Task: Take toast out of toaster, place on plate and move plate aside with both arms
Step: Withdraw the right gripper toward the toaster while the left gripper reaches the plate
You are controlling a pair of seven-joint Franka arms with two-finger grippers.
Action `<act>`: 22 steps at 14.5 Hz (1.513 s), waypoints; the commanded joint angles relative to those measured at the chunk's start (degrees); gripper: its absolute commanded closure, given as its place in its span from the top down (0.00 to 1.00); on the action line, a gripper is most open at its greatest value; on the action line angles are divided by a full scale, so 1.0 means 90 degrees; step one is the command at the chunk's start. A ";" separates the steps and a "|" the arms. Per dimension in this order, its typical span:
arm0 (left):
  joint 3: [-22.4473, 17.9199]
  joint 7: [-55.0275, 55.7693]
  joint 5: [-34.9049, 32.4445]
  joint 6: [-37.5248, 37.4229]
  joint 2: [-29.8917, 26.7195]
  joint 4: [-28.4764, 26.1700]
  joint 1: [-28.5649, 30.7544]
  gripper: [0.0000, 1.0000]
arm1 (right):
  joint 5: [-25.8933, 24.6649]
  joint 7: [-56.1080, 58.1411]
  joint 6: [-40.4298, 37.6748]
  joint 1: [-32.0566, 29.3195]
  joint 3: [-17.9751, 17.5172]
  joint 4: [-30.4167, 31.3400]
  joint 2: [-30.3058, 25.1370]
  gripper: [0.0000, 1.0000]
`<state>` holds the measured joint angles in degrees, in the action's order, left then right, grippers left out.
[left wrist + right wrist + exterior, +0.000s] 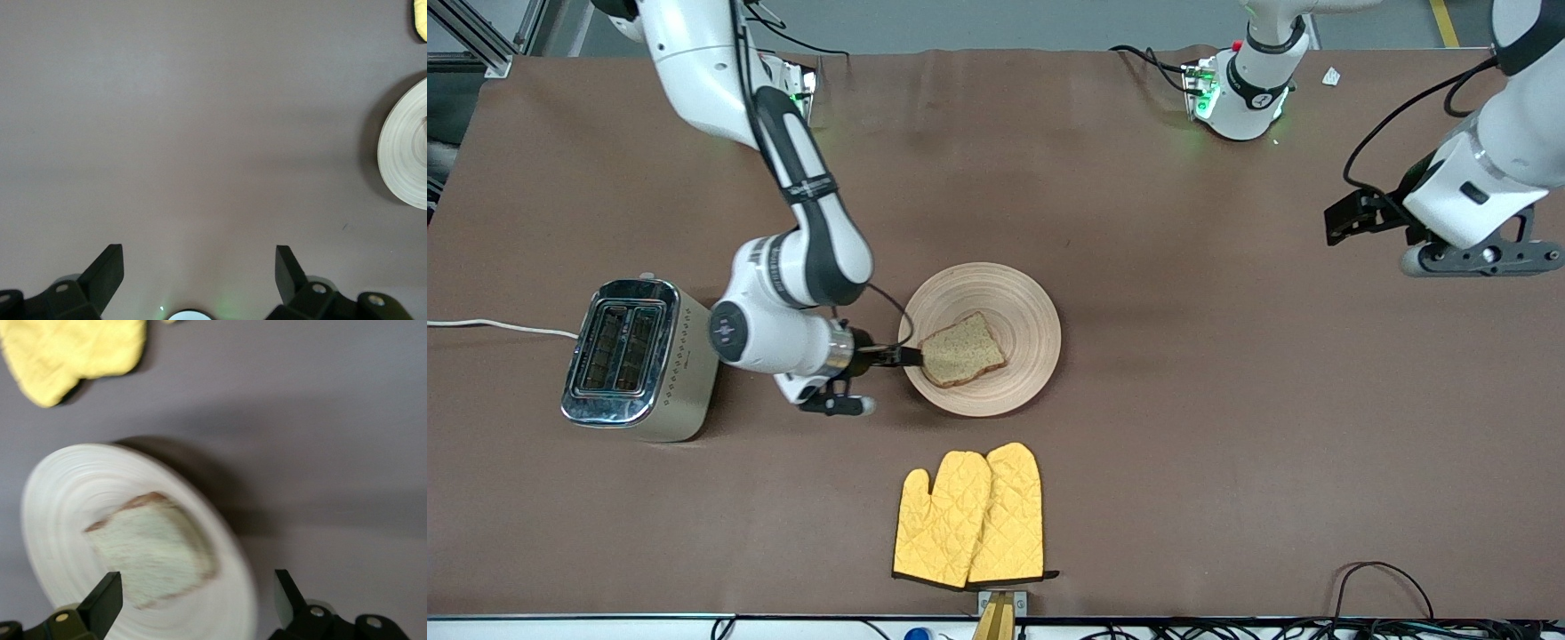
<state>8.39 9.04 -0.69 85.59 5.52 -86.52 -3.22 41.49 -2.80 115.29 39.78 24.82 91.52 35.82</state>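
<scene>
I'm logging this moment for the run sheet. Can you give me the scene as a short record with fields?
toast: lying flat on the plate, toward its right-arm side
plate: mid-table, beside the toaster, farther from the front camera than the mitts
right pincer: open, at the plate's rim by the toast, holding nothing
left pincer: open, waiting above bare table at the left arm's end
toaster: at the right arm's end, slots empty
oven mitts: yellow pair, nearer the front camera than the plate

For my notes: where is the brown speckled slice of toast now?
The speckled toast slice lies on the round beige wooden plate, mid-table, beside the open right gripper.
</scene>
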 commanded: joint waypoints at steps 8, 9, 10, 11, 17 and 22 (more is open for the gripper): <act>0.0191 -0.1052 0.1891 0.2100 0.1299 -0.0758 -0.0072 1.00 | -0.1464 0.1032 -0.1638 -0.0065 0.2269 -0.0256 -0.1205 1.00; 0.0191 -0.1305 0.2135 0.2256 0.1523 -0.0758 -0.0082 1.00 | -0.1591 0.1208 -0.1755 -0.0055 0.2493 -0.0266 -0.1274 1.00; 0.0191 -0.1598 0.2350 0.2432 0.1719 -0.0758 -0.0082 1.00 | -0.1834 0.1364 -0.1852 -0.0046 0.2679 -0.0276 -0.1371 1.00; 0.0230 -0.1871 0.2594 0.2598 0.1914 -0.0758 -0.0082 1.00 | -0.2136 0.1317 -0.1863 -0.0075 0.2701 -0.0276 -0.1508 1.00; 0.0523 -0.3434 0.3990 0.3419 0.3048 -0.0875 -0.0072 0.92 | -0.3298 0.1288 -0.2039 -0.2149 0.0628 -0.0305 -0.2806 1.00; 0.0679 -0.4734 0.5426 0.4122 0.3439 -0.1344 -0.0140 0.75 | -0.3993 0.1268 -0.2117 -0.4459 -0.1908 -0.0159 -0.3655 1.00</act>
<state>13.68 -30.20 44.37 120.43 36.63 -96.84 -4.40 8.22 9.04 96.73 4.05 12.77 87.63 7.21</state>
